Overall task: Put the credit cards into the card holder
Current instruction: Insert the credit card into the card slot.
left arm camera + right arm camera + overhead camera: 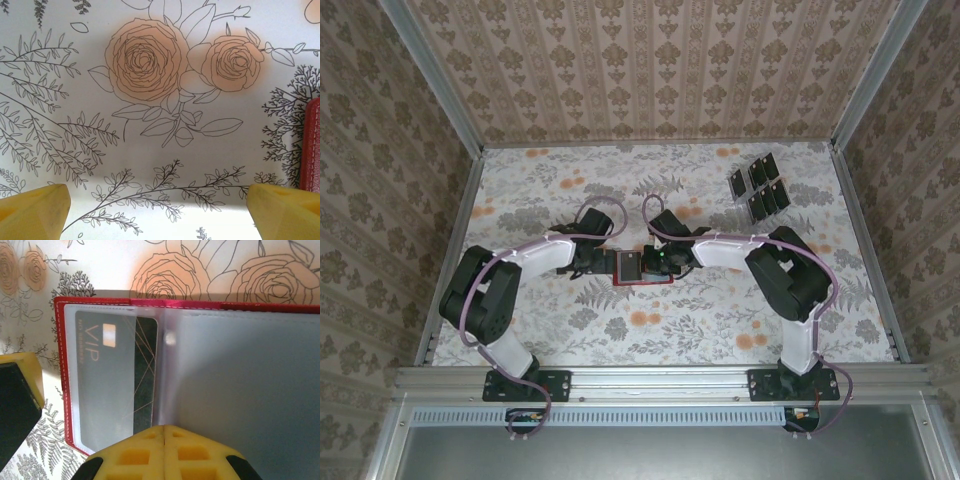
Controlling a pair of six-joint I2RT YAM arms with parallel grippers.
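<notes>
One VIP card (100,375) sits in the open card holder (60,365), other credit cards (758,187) wait far right; right gripper (165,450) closed over holder, left gripper (160,212) spread wide, empty

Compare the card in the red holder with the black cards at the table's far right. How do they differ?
The pocketed card sits inside a frosted sleeve of the card holder; the loose cards sit in a clear rack on the table. The pocketed card is alone at the table's middle; the loose cards form two short rows together. Both are small dark rectangles.
</notes>
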